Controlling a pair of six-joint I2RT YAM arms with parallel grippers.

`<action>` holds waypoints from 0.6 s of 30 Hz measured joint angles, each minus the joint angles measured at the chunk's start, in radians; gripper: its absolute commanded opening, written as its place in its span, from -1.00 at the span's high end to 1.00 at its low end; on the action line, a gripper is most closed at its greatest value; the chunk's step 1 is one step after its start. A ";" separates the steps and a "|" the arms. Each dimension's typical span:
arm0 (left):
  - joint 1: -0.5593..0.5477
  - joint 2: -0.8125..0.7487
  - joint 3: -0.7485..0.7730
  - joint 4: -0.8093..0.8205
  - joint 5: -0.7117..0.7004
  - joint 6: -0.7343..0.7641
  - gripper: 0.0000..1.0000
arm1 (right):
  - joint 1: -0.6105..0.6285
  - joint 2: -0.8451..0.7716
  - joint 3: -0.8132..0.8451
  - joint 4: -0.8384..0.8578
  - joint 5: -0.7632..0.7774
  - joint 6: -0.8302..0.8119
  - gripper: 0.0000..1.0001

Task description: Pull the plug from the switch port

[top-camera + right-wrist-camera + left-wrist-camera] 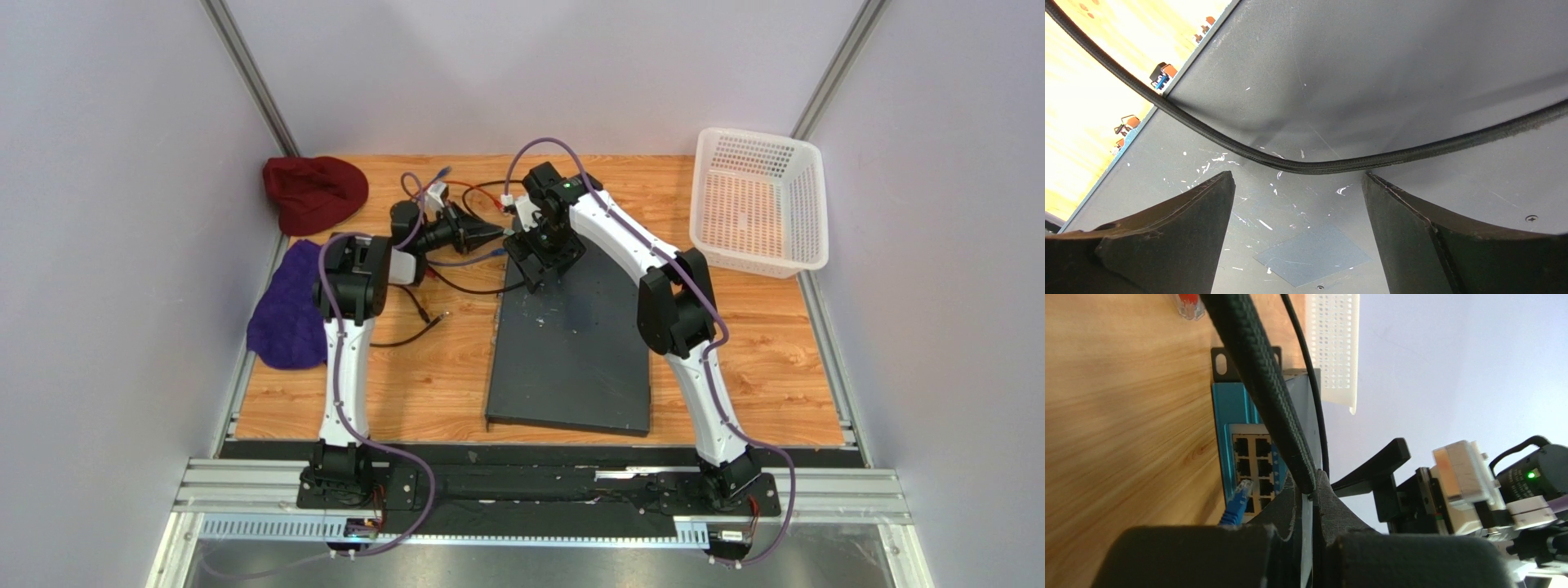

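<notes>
Two arms close on the switch (570, 349), flat on the table (417, 380), left arm (344, 355) levelled at its far-left corner, left gripper (497, 233) pressed together against a braided cable (1260, 367), right arm (687, 319) arched over, right gripper (1296, 184) spread wide above its top, blue plug (1240, 499) by its ports.

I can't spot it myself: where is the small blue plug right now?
Left wrist view: the small blue plug sits at the port block on the blue front of the flat dark grey metal switch, beside the closed left gripper.

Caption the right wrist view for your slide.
Open right gripper above the speckled grey switch, black cable crossing the view.
</notes>
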 measured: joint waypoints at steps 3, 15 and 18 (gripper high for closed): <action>0.028 -0.080 -0.001 -0.162 -0.014 0.132 1.00 | 0.000 -0.001 0.001 -0.001 0.000 -0.001 -0.74; 0.171 -0.193 0.261 -0.858 -0.066 0.634 -0.43 | -0.034 -0.011 -0.001 0.021 -0.005 -0.020 -0.74; 0.164 -0.247 0.192 -0.950 -0.036 0.727 -0.42 | -0.065 -0.017 -0.008 0.036 0.009 -0.033 -0.74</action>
